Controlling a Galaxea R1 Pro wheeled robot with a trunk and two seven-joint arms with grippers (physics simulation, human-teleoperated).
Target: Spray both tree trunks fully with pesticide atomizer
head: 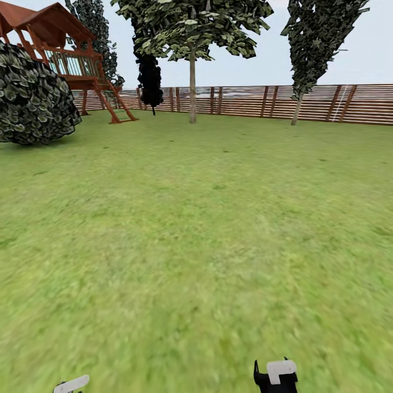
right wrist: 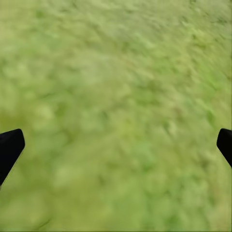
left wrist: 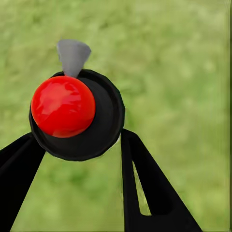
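While clamped between the left tool (left wrist: 77, 145) fingers, pesticide atomizer (left wrist: 75, 113); right tool (right wrist: 116, 145) spread wide over grass.

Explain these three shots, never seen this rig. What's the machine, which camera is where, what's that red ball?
It is a wheeled robot with two arms in a simulated garden, so these are renders, not photos. The large picture comes from its head camera, looking forward and down: a lawn, a slatted wooden fence, a wooden play tower, a round bush and a pale-trunked tree. The white and black bits at the bottom edge are parts of its two arms.

The other two pictures come from cameras at each wrist, looking along the jaws. The left gripper is closed on the pesticide atomizer, seen from above: the red ball is its top and the grey piece looks like the nozzle. The right gripper is open over grass, holding nothing.
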